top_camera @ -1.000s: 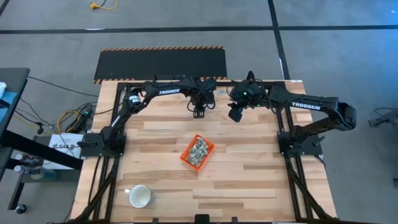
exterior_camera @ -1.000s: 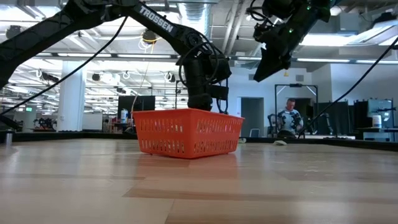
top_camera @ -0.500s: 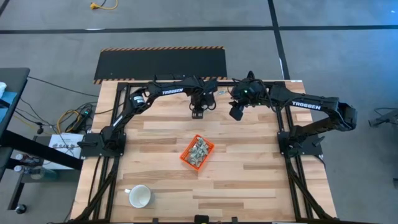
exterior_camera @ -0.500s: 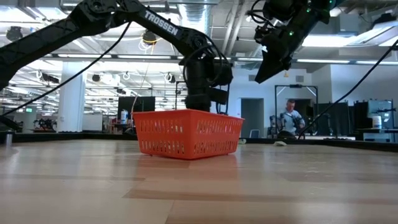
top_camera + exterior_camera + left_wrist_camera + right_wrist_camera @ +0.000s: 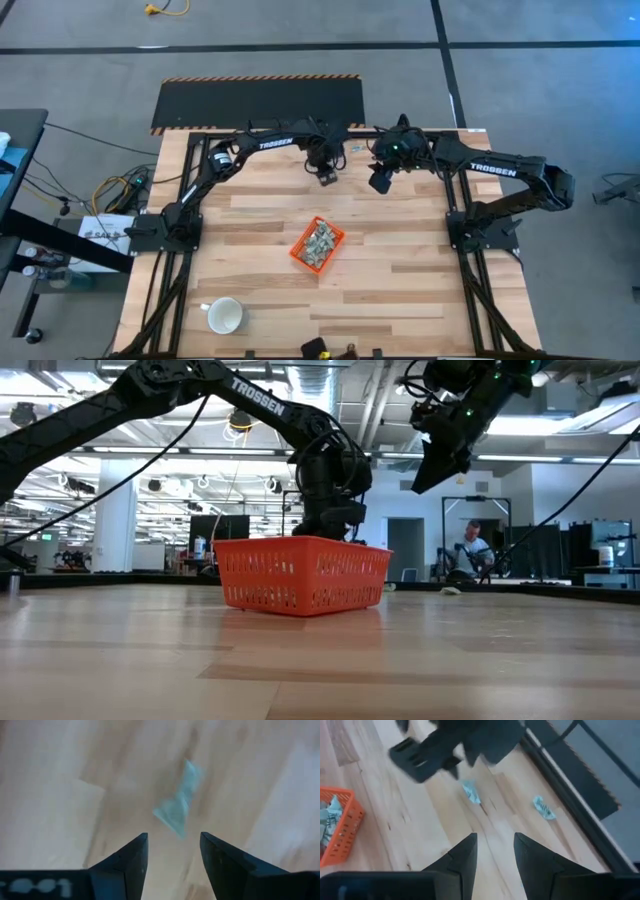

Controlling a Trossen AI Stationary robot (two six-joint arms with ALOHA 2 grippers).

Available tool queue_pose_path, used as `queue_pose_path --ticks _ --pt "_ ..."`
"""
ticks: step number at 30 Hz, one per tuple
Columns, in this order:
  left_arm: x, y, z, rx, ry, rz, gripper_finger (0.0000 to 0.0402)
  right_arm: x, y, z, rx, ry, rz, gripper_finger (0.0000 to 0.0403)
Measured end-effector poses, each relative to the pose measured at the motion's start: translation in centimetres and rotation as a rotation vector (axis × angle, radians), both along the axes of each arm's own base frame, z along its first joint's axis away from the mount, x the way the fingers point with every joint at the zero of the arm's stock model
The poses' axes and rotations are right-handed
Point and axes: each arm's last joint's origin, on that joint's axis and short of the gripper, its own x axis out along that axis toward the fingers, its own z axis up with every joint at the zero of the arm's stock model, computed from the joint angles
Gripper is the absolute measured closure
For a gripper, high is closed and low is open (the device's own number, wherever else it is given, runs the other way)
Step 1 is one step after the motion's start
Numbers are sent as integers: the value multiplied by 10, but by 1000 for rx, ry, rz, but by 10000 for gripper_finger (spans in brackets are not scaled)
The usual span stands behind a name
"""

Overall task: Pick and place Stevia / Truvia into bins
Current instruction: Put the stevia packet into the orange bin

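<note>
Both arms are reached in over the far strip of the counter (image 5: 400, 290), close to its back edge; the whole middle and near wood is open, holding only the orange bin (image 5: 317, 245) at centre and a white mug (image 5: 224, 316) near the front left corner, well apart from each other. The bin holds a heap of sachets (image 5: 320, 239). Left claw (image 5: 326, 177) hangs low over the back strip, beyond the bin and clear of it; its fingers (image 5: 131, 860) stand parted and empty. One loose pale green sachet (image 5: 180, 804) lies flat on the bare wood just ahead of the left claw's tips, in line with the gap between them, not touching. Right claw (image 5: 379, 183) sits higher above the counter, to the right of the left claw, fingers (image 5: 462, 856) set apart with nothing between. Right wrist view shows a second loose sachet (image 5: 544, 807) nearer the back edge, apart from the first. A person (image 5: 471, 552) is in the room behind.
</note>
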Motion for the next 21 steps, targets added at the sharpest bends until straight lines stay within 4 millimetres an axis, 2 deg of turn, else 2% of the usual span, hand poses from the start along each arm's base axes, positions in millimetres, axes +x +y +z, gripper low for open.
queue_pose_path --ticks 5,12,16,21 --pt "8 7 11 14 -101 168 233 -4 2 -4 41 49 -23 280" --pt "16 -7 11 94 -89 292 233 -8 3 -7 65 96 -30 280" --pt "19 -12 11 81 -96 315 233 -9 1 -7 69 94 -36 280" --pt "15 -17 -3 14 -61 354 233 -11 -1 -7 90 92 -32 280"
